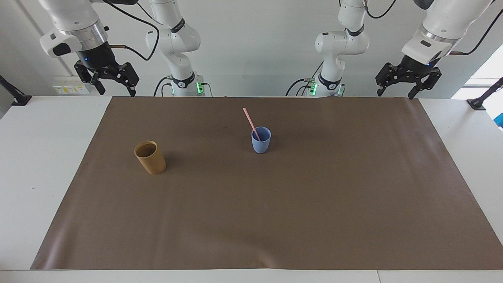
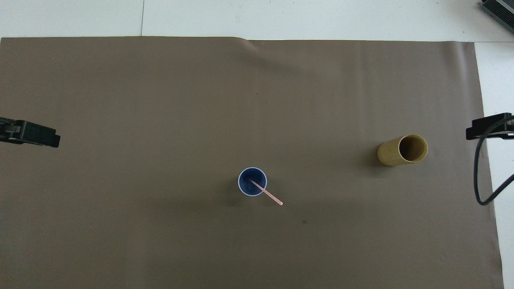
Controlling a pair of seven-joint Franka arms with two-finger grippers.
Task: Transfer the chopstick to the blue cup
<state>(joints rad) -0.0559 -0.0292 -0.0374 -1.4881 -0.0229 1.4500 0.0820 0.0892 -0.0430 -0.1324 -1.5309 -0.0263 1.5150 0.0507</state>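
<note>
The pale pink chopstick stands tilted in the light-blue cup, its upper end leaning toward the robots. In the overhead view the stick pokes out over the blue cup's rim. The cup stands upright near the middle of the brown mat. My right gripper hangs open and empty, high over the middle of the mat's edge at the right arm's end. My left gripper hangs open and empty, high over the middle of the mat's edge at the left arm's end. Both are well apart from the cup.
A tan bamboo-coloured cup stands upright toward the right arm's end, a little farther from the robots than the blue cup; it also shows in the overhead view. The brown mat covers most of the white table.
</note>
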